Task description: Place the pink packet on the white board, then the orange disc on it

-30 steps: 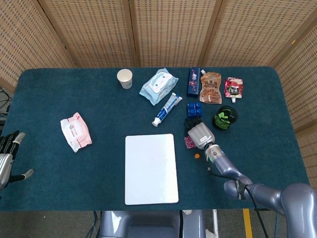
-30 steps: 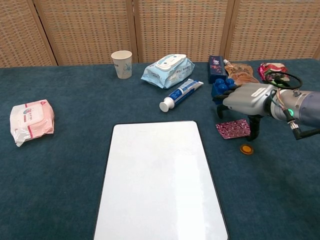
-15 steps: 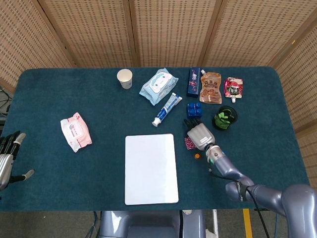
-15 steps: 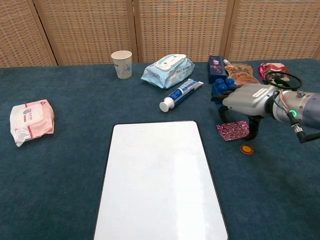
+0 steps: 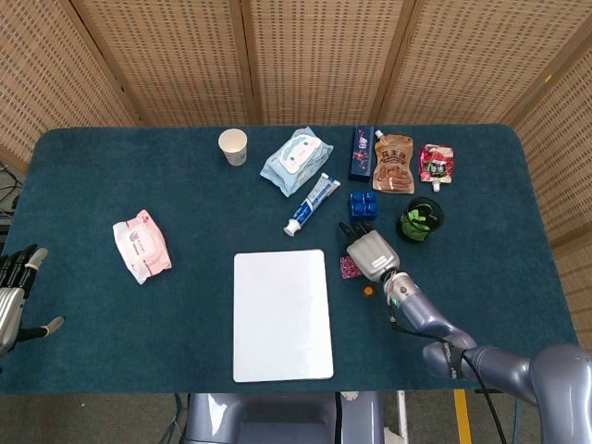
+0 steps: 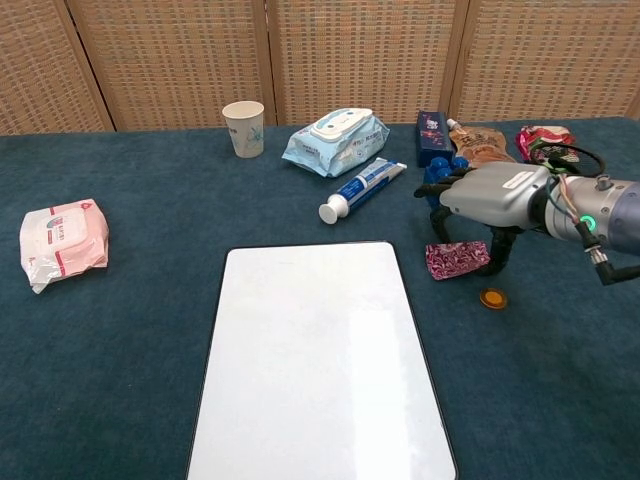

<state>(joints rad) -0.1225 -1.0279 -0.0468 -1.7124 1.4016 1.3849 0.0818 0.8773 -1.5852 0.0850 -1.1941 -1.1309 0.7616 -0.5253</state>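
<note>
The left hand (image 5: 17, 294) sits off the table's near left corner, fingers spread, holding nothing. The white board (image 6: 318, 362) lies between the two hands, left of the right hand (image 6: 492, 195). That one is hunched right over the pink packet (image 6: 455, 259), fingers curled down onto it, so it looks pinched. The orange disc (image 6: 491, 298) sits on the cloth just below the right hand.
</note>
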